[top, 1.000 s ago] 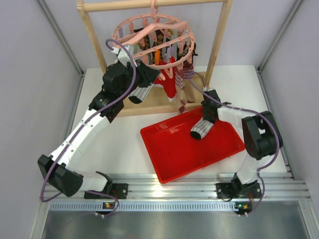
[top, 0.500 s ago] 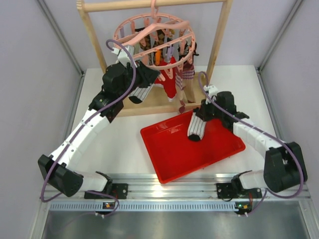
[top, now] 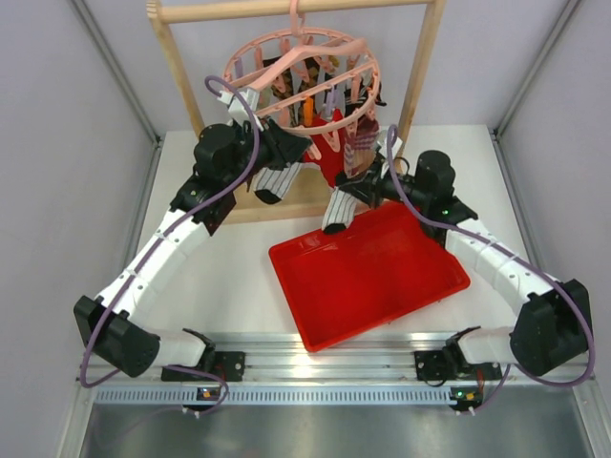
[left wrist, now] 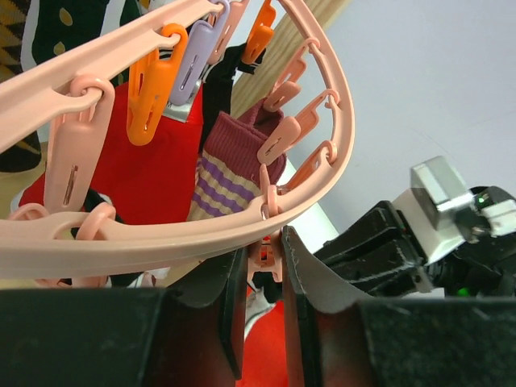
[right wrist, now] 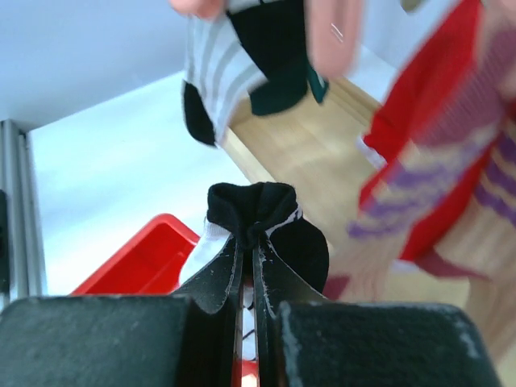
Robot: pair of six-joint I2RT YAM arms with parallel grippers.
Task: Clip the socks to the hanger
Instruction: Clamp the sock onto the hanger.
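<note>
Gripping firmly on the right: the right pincer (right wrist: pixel 251 242) is clamped together on the black cuff of one striped sock (top: pixel 339 212), which dangles clear of the desk (top: pixel 229 277) above the far edge of the red tray (top: pixel 382 286), just beside the hanger (left wrist: pixel 161 242). On the left, the left pincer (left wrist: pixel 263 272) squeezes a pink peg (left wrist: pixel 262 256) under the hanger's outer ring (a finger on either side, tight against it). The other striped sock (top: pixel 275 181) hangs below the hanger by the left arm; which peg carries it I cannot tell. A red sock (left wrist: pixel 153 169) and a maroon sock (left wrist: pixel 234 169) with pale stripes hang nearby, and the hanger itself hangs from the wooden rack (top: pixel 420 76).
</note>
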